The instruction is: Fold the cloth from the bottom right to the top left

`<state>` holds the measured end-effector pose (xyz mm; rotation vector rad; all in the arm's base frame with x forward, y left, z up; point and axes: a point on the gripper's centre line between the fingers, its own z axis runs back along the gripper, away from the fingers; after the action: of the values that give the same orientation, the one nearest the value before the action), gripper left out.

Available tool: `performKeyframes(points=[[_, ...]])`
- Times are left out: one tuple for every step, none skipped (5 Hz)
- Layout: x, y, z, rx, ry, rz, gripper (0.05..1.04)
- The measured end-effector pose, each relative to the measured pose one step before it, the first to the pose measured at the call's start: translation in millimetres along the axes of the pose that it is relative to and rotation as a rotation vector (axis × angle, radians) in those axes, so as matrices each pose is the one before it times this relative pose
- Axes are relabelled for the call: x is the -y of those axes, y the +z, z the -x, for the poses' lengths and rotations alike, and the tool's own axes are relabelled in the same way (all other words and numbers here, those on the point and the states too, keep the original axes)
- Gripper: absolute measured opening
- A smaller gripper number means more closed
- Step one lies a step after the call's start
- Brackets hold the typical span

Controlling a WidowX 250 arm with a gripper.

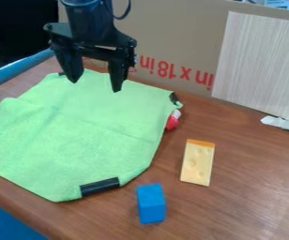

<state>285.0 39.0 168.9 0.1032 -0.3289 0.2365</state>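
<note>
one green cloth (90, 133) seen spread over the wooden table (241, 164), at left and centre, black strips at its edges; black gripper (96, 84) held above its far part, fingers parted, nothing gripped. yellow cheese-like block (198, 163) laid to the right of the cloth, blue block (151, 203) set just beside its near edge, red-and-white item (172, 120) partly hidden at its right edge.

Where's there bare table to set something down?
The widest patch of table is right of the toy cheese and blue block, in front of the pale panel. Only narrow gaps separate those two from the green cloth. Open jaws hang over the cloth's far side.
</note>
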Motion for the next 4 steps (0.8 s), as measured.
performKeyframes(points=[[2.3, -7.03, 5.46, -0.0358, -0.0226, 0.0141, 0.997], [-15.74, -6.45, 10.21, -0.0525, -0.141, 0.0873, 0.997], [-1.86, -4.68, 11.17, -0.0294, -0.1592, 0.0818, 0.997], [2.86, -8.23, 10.71, -0.0201, -0.1362, 0.0506, 0.997]])
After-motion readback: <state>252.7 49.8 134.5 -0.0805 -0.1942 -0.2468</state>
